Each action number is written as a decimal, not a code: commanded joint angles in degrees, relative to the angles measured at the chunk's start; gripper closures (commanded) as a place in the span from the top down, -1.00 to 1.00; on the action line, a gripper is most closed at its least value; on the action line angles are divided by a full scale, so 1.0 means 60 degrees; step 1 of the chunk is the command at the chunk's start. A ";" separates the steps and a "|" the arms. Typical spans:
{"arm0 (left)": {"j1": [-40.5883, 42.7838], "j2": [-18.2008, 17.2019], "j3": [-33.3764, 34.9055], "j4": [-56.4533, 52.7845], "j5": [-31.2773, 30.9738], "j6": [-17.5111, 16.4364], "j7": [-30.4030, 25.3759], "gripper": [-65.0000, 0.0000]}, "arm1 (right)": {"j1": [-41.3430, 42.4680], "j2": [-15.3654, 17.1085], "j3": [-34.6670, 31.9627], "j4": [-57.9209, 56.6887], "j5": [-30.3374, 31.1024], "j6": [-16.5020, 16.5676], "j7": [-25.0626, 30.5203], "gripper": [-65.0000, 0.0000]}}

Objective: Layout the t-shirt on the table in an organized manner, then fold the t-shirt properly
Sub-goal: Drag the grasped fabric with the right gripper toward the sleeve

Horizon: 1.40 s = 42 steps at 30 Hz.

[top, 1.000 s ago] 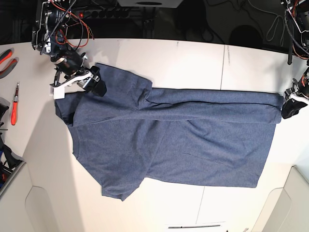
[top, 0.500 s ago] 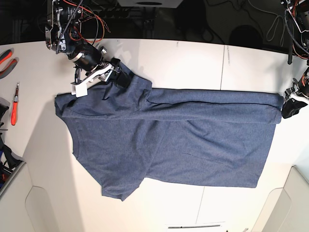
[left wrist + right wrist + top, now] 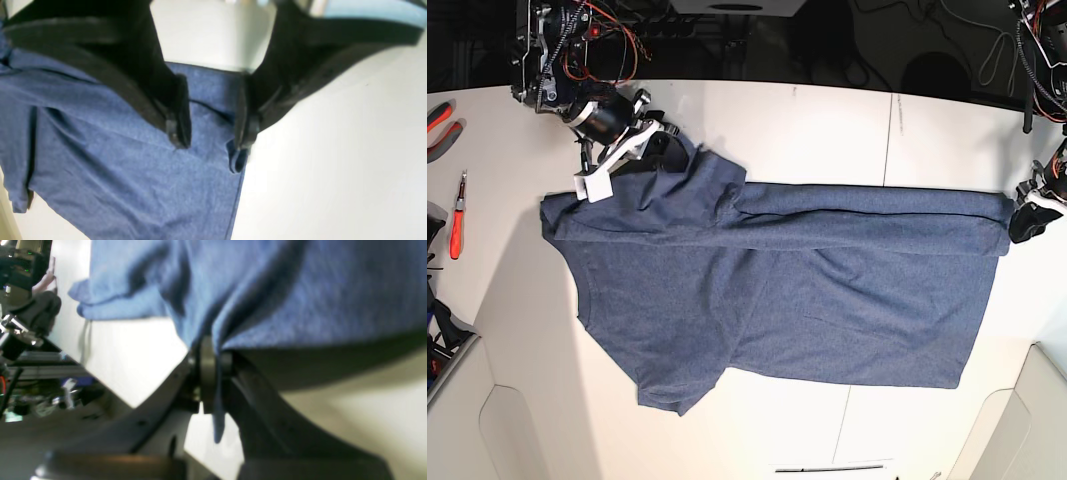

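The navy-blue t-shirt (image 3: 807,300) lies spread on the white table (image 3: 807,110), its far long edge folded over into a band. My right gripper (image 3: 670,148) is at the upper sleeve on the view's left, shut on a pinch of sleeve cloth (image 3: 213,340) that rises between its fingers (image 3: 206,373). My left gripper (image 3: 1024,218) sits at the shirt's far right corner. In the left wrist view it is open (image 3: 211,133), its black fingertips (image 3: 178,130) standing apart just above the hem (image 3: 235,160).
Red-handled pliers (image 3: 437,125) and a red screwdriver (image 3: 457,222) lie at the table's left edge. A dark seam (image 3: 889,140) crosses the table. Cables and arm bases line the back. Pale bins sit at the near corners (image 3: 512,430).
My right gripper moved up and right from the shoulder to the sleeve edge and shut on the cloth, bunching the sleeve slightly. The left gripper has not moved.
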<state>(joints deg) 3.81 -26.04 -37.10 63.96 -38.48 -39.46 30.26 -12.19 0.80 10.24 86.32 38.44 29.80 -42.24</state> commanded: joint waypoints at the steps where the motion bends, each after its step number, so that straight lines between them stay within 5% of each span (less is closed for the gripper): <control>1: -0.0102 -0.0237 -0.0044 0.0135 -0.0200 -0.0090 -0.0142 -0.22 | 0.0164 0.0022 0.0004 0.0342 0.0036 0.0109 0.0248 -1.00; 9: -0.0102 -0.0237 -0.0044 0.0135 -0.0233 -0.0090 -0.0142 -0.22 | 0.1825 0.0018 -0.0135 0.0612 -0.1231 0.0076 0.0780 -1.00; 20: -0.0106 -0.0237 -0.0044 0.0135 -0.0262 -0.0090 -0.0146 -0.22 | 0.4313 -0.0047 -0.1628 -0.1464 -0.2769 -0.0259 0.1847 -0.97; 23: -0.0106 -0.0237 -0.0044 0.0135 -0.0266 -0.0090 -0.0146 -0.22 | 0.4685 -0.0204 -0.1727 -0.1942 -0.3574 -0.0262 0.2277 -0.18; 25: -0.0106 -0.0237 -0.0044 0.0135 -0.0266 -0.0090 -0.0142 -0.22 | 0.4860 -0.0270 -0.1727 -0.2131 -0.3909 -0.0262 0.2619 -0.08; 36: -0.0106 -0.0237 -0.0044 0.0135 -0.0266 -0.0090 -0.0138 -0.22 | 0.5399 -0.0266 -0.1596 -0.2240 -0.4091 -0.0499 0.2648 -0.11; 39: -0.0102 -0.0237 -0.0044 0.0135 -0.0273 -0.0090 -0.0138 -0.24 | 0.5380 -0.0266 -0.1224 -0.2073 -0.4087 -0.0499 0.2291 -0.64; 40: -0.0098 -0.0240 -0.0044 0.0135 -0.0350 -0.0090 -0.0135 -0.39 | 0.5377 -0.0266 -0.1024 -0.1985 -0.4084 -0.0499 0.2069 -0.94; 42: -0.0025 -0.0240 -0.0044 0.0149 -0.0692 -0.0090 -0.0073 -0.91 | 0.5297 -0.0266 -0.0543 -0.1676 -0.3971 -0.0495 0.1650 -1.00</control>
<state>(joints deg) 4.08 -26.04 -37.10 63.96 -41.56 -39.44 30.83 18.33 -0.82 6.94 75.00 13.50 26.57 -34.09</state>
